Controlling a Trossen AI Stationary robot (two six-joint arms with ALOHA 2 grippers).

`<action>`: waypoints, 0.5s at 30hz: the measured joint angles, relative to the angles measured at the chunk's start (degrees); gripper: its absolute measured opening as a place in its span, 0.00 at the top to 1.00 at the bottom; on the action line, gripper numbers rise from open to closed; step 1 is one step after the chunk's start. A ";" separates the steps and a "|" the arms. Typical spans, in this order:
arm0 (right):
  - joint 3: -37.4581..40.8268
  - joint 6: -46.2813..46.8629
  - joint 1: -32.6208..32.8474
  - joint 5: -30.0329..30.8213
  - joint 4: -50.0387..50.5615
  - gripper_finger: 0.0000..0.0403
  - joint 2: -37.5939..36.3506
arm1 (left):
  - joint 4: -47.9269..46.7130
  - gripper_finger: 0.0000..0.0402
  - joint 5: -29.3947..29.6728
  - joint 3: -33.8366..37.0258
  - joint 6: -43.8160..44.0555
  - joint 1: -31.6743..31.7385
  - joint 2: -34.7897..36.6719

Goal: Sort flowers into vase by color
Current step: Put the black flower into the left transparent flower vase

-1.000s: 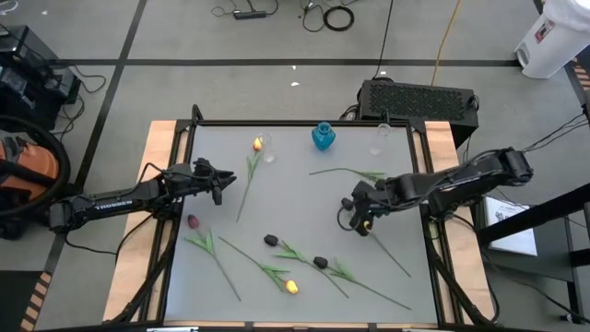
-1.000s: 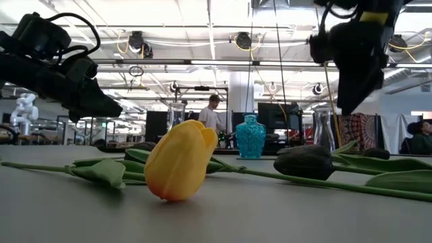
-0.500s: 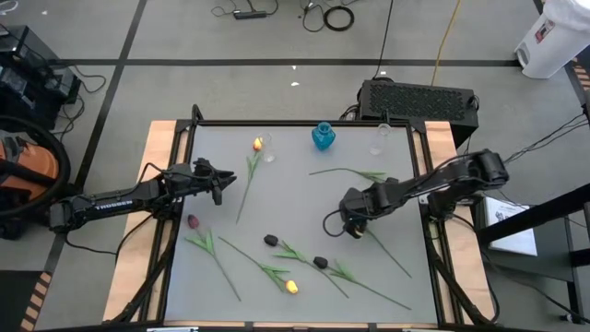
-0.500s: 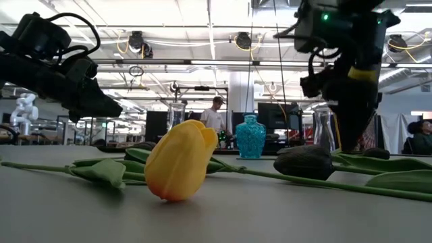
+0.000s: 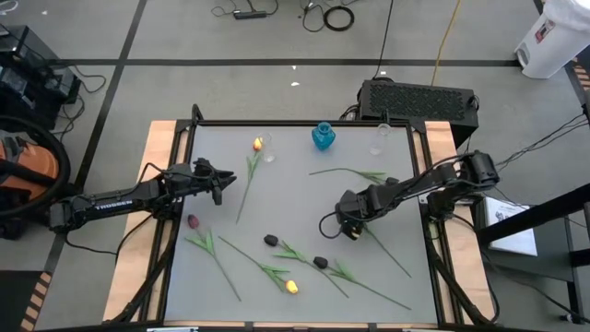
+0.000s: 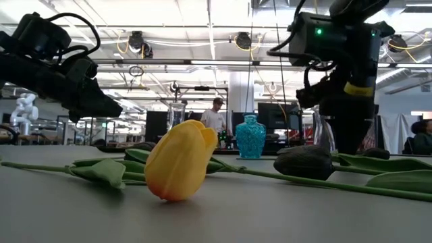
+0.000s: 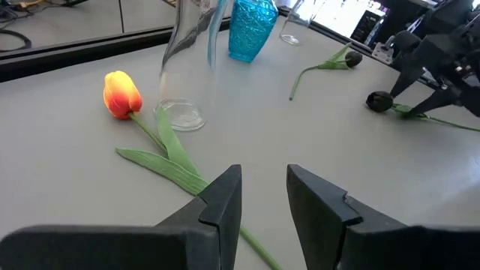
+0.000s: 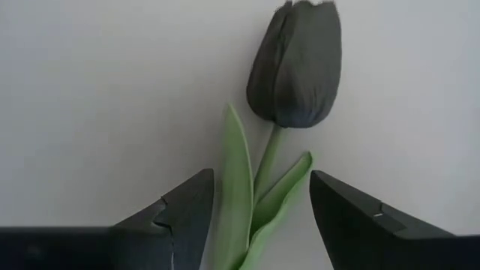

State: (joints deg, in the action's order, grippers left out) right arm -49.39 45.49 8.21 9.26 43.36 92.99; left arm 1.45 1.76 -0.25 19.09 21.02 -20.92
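Note:
Several tulips lie flat on the grey table. An orange-yellow one is at the far left, a dark red one at the left, two black ones and a yellow one near the front. My right gripper points down, open, over another black tulip. Its fingers stand on either side of that tulip's stem, just below the head. My left gripper hovers open at the table's left, above the orange-yellow tulip's stem.
A blue vase stands at the far edge, with a clear glass vase to its left and another to its right. One more flower lies beyond my right gripper. A person stands in the room behind.
My right gripper has come down toward the table and a little toward its left edge, tipping to point straighter down, and now stands over the black tulip. Its fingers have stayed open.

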 joint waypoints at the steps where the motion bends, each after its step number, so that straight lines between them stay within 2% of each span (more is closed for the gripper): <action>1: 0.00 -0.10 0.00 -0.01 -0.06 0.47 0.40 | 0.00 0.72 0.00 -0.01 0.01 0.01 -0.01; 15: -0.18 0.33 -0.02 -0.26 -0.33 0.49 1.79 | 0.00 0.72 0.00 0.00 0.02 0.01 -0.01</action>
State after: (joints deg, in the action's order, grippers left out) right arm -49.57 45.82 8.19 9.00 43.03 94.78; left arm 1.45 1.76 -0.25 19.11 21.04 -20.93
